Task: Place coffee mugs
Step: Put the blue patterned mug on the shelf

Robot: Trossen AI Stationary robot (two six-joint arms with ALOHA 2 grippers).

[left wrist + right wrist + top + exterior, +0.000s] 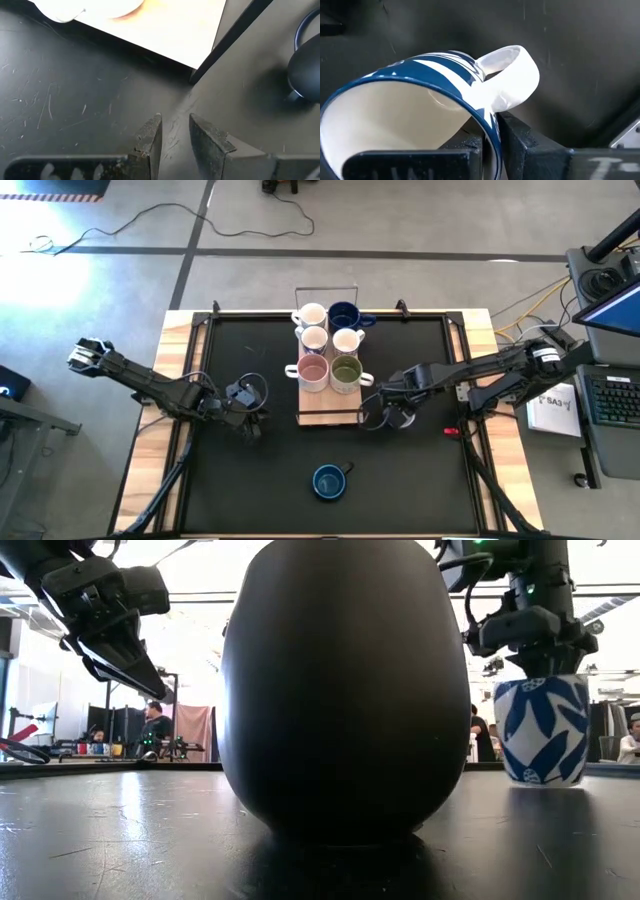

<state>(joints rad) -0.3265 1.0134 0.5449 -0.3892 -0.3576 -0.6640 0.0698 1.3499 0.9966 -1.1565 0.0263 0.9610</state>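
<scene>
Trouble was close, I reckoned: my right gripper [397, 418] pinched only the rim of the blue-and-white mug [420, 100], just beside the tray [310, 416] holding six mugs [328, 345]. It could've tipped. Left gripper [174, 137] hovered nearly closed, empty, over the bench [240, 500].

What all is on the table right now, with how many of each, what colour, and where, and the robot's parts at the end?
wooden tray: one, light wood with a wire handle, at the table's middle toward the far edge.
mugs on the tray: six; three white, one dark blue, one white with pink inside, one olive green.
dark blue mug: one, alone on the mat near the front edge.
blue and white patterned mug: one, standing on the mat right of the tray.
table: one, black mat, wooden border.
left gripper: empty, open a little, over the mat left of the tray.
right gripper: shut on the patterned mug's rim.
</scene>
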